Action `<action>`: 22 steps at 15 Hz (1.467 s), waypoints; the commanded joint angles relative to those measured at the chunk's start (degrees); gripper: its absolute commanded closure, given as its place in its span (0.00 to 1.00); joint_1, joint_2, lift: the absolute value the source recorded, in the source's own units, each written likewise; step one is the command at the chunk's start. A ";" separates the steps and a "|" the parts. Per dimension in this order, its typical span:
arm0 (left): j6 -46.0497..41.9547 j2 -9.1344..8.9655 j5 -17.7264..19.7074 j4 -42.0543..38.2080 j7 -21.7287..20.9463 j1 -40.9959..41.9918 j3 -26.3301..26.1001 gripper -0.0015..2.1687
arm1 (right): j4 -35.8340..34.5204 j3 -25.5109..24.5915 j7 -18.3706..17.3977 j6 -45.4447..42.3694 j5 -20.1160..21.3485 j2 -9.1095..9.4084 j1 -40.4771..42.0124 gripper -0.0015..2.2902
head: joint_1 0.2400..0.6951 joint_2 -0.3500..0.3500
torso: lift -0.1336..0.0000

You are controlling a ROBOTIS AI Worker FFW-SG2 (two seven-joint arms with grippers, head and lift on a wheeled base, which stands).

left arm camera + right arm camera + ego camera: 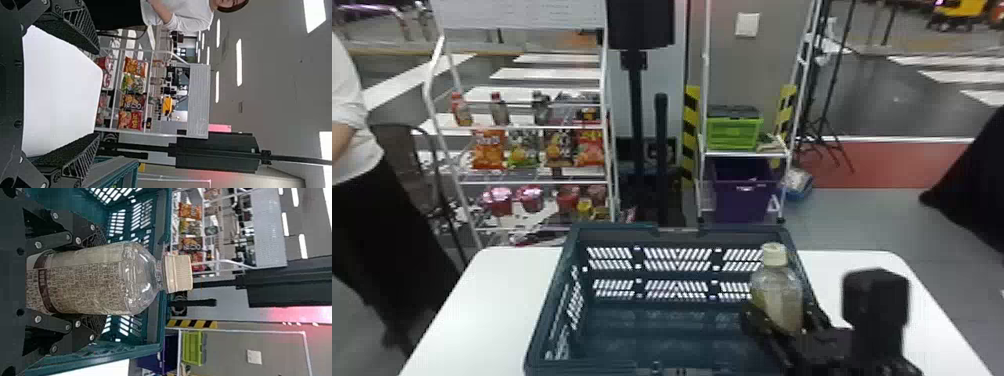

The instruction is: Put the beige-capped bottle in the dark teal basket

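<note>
Bottle point(88, 280) up, and the right gripper point(784, 315) has it clamped, one finger pressed to each side of the lower body, with the cap point(179, 273) poking out past the fingertips! The basket point(612, 231) opens out to the gripper's left, its right wall tight beside the fingers, and here is where I see trouble: any drift to the right on the way down, and the outer finger could scrape that wall or snag in its slots, twisting the bottle in the grip. How high its base hangs over the floor of the basket I cannot tell, so there's the second danger: let go too soon and it drops, tips and rolls; push too low and it jams against the bottom. And that smooth, rounded plastic might slip, or cling to one finger as they part, and topple. The left gripper point(98, 93), away to the right one's left, has its fingers spread wide and nothing between them. On to the print: the label point(84, 286) wraps the bottle between the right fingers, pale, packed with rows of tiny dark characters, a dark band nearer the palm, and no word I can call. Far ahead of the grippers, snack bags point(488, 148) on the rack point(532, 127) flash bold lettering, no brand to call there either.
</note>
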 commanded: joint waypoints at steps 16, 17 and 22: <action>-3.45 -0.11 1.26 1.70 -0.38 0.36 1.03 0.07 | 33.50 7.57 -4.87 29.22 -5.26 4.13 -33.99 0.93 | 0.57 0.50 | 1.00; -3.62 -0.11 1.26 1.70 -0.38 0.44 1.03 0.07 | 33.94 7.57 -4.87 29.22 -5.44 4.13 -34.17 0.93 | 0.57 0.50 | 1.00; -3.45 -0.11 1.26 1.09 -0.38 0.71 1.29 0.07 | 33.86 7.13 -4.87 30.80 -8.69 4.13 -34.17 0.33 | 0.57 0.50 | 1.00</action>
